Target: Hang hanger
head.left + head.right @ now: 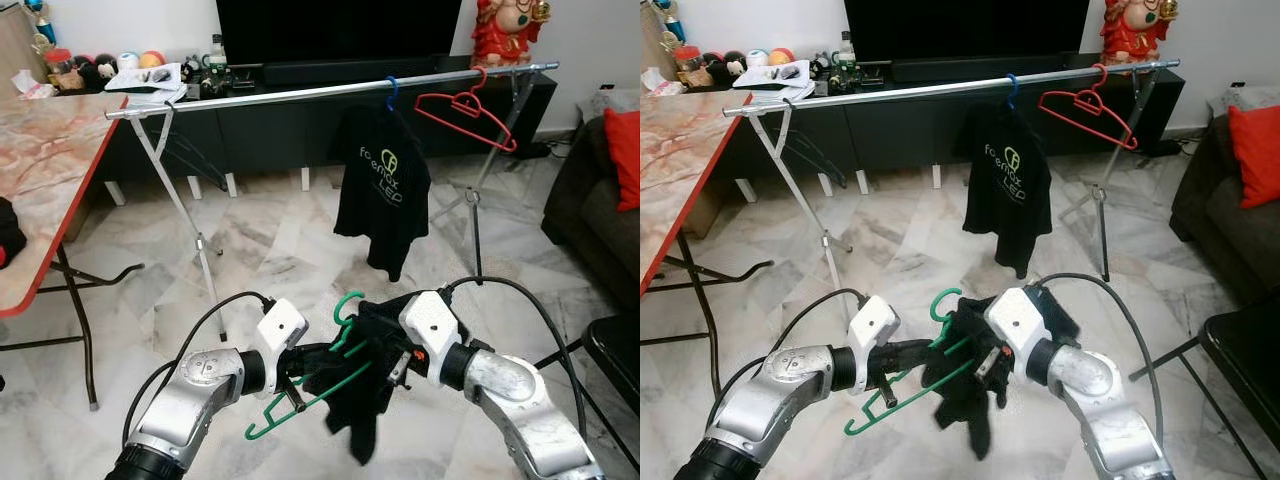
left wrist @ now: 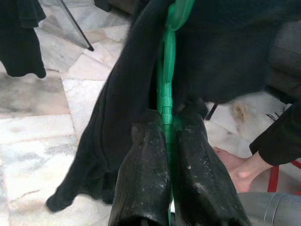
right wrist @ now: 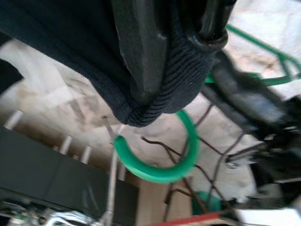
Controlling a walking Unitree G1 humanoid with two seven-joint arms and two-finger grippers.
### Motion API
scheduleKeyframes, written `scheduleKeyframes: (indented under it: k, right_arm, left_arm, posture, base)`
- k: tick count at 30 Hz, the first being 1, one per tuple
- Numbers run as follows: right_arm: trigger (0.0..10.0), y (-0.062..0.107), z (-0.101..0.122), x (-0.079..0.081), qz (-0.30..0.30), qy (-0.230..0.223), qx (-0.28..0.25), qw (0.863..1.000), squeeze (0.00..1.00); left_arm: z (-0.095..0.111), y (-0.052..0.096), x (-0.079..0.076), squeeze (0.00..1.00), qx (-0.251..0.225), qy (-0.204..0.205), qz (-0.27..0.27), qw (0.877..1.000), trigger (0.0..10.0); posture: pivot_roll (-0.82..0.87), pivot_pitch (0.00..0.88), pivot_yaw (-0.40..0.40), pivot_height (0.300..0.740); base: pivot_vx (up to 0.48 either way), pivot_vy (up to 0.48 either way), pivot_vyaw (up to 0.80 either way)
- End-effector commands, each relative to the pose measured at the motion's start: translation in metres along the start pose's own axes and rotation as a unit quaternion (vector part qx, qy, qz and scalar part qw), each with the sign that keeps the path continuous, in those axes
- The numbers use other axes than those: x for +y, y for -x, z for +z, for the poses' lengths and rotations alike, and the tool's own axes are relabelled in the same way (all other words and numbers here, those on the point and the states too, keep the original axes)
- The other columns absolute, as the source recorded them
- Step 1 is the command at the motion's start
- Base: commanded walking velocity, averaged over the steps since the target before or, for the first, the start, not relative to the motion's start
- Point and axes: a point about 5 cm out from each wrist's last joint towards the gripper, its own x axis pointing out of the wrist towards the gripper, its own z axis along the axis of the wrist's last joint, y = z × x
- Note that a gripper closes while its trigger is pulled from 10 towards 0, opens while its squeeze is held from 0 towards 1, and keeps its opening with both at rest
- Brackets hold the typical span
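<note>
One green hanger sits low in the head views at about 6 o'clock, tilted, between the two arms, its hook curving upward. One dark garment is draped over it and hangs down below. The left tool is clenched on the green hanger's bar, one black finger on each side of it. The right tool pinches the garment's ribbed edge near the hook, clenched on the cloth.

One silver rail runs across the room at 12 o'clock on crossed legs. Three things hang from it: one black hanger near its left end, one black shirt with pale lettering on a blue hook, and just beside it, toward 1 o'clock, one empty red hanger.

One marble-patterned worktop with a red edge stands at 9 o'clock. One black TV cabinet lies behind the rail, and one red cushion rests on a dark sofa at 3 o'clock. A person's bare foot shows on the marble floor in the left wrist view.
</note>
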Motion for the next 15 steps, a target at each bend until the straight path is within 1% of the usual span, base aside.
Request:
scheduleKeyframes:
  k: [1,3,4,5,6,8,9,12,15]
  right_arm:
    - [10.0,-0.002,0.012,0.013,0.050,0.008,-0.030,0.998,0.00]
    - [10.0,-0.001,0.011,0.013,0.049,0.008,-0.027,0.998,0.00]
    - [10.0,0.000,0.007,0.007,0.030,0.013,-0.010,0.999,0.00]
    - [10.0,0.000,0.007,0.007,0.030,0.013,-0.010,0.999,0.00]
    - [10.0,0.001,0.002,0.001,0.005,0.017,0.008,1.000,0.00]
    - [10.0,0.002,-0.015,-0.020,-0.081,0.024,0.074,0.994,0.00]
    - [10.0,0.002,-0.015,-0.020,-0.081,0.024,0.074,0.994,0.00]
    - [10.0,0.004,-0.018,-0.027,-0.107,0.025,0.081,0.991,0.00]
    - [10.0,0.002,-0.013,-0.028,-0.112,0.013,0.058,0.992,0.00]
  left_arm:
    - [0.008,-0.001,0.001,0.00,-0.017,-0.010,0.001,1.000,10.0]
    - [0.008,-0.001,0.001,0.00,-0.017,-0.010,0.001,1.000,10.0]
    - [0.008,-0.002,0.001,0.00,-0.018,-0.010,0.002,1.000,10.0]
    - [0.008,-0.002,0.001,0.00,-0.018,-0.010,0.002,1.000,10.0]
    - [0.008,-0.002,0.001,0.00,-0.018,-0.010,0.002,1.000,10.0]
    - [0.008,-0.002,0.001,0.00,-0.020,-0.009,0.003,1.000,10.0]
    - [0.008,-0.002,0.001,0.00,-0.020,-0.009,0.003,1.000,10.0]
    - [0.008,-0.002,0.002,0.00,-0.020,-0.009,0.007,1.000,10.0]
    - [0.009,-0.001,0.002,0.00,-0.025,-0.004,0.008,1.000,10.0]
  posture:
    - [-0.05,0.089,0.029,0.740]
    - [-0.05,0.090,0.028,0.740]
    - [-0.05,0.091,0.029,0.740]
    - [-0.05,0.091,0.029,0.740]
    - [-0.05,0.091,0.029,0.740]
    - [-0.05,0.092,0.029,0.740]
    - [-0.05,0.092,0.029,0.740]
    - [-0.05,0.092,0.027,0.740]
    - [-0.05,0.092,0.026,0.740]
  base:
    - [0.000,0.000,0.00]
    - [0.000,0.000,0.00]
    - [0.000,0.000,0.00]
    - [0.000,0.000,0.00]
    - [0.000,0.000,0.00]
    - [0.000,0.000,0.00]
    - [0.000,0.000,0.00]
    - [0.000,0.000,0.00]
    - [0.000,0.000,0.00]
